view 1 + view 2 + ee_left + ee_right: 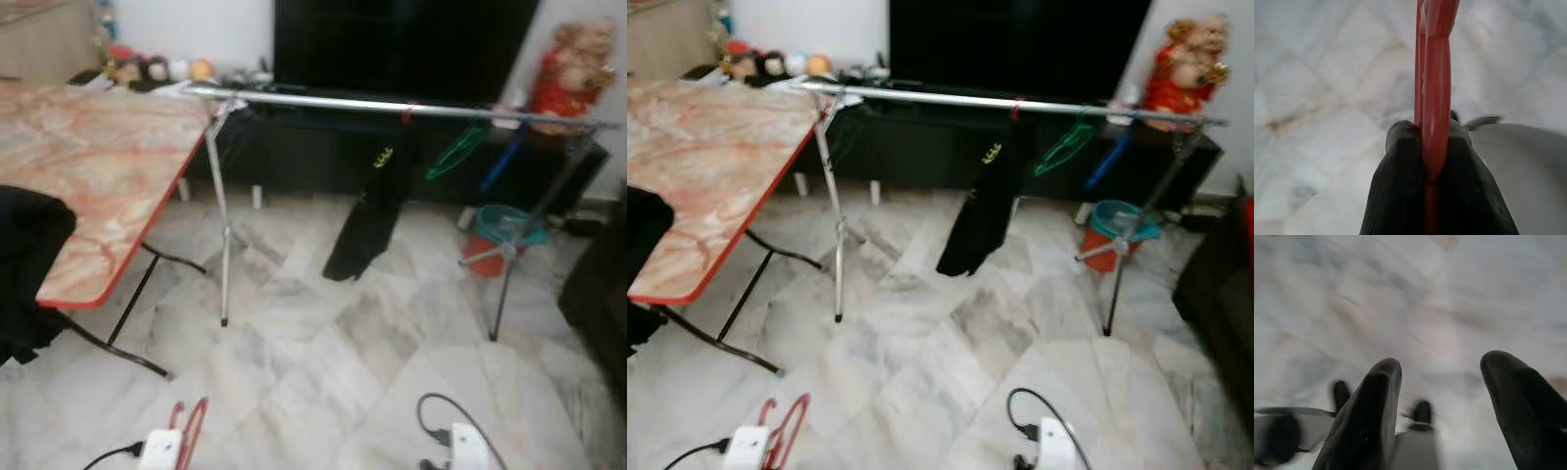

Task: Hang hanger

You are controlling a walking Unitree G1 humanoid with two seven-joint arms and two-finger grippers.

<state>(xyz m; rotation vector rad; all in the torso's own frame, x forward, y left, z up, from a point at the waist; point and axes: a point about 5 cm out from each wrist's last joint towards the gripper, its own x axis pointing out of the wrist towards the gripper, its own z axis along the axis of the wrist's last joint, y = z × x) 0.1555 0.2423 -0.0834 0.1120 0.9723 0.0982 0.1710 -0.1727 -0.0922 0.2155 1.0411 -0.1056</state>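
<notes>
Left wrist view: red hanger (1436, 98) is clamped between the left gripper (1430, 161) fingers.
Right gripper (1442, 382): fingers are spread, nothing held.
Hanger position: low, well before the clothes rail (392, 105).

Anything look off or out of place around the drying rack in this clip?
Mildly. A black garment hangs bunched from the rail, its end hanging clear of the floor. A green hanger hangs tilted beside it. The left end effector is clamped on the red hanger; nothing looks spilled or broken.
</notes>
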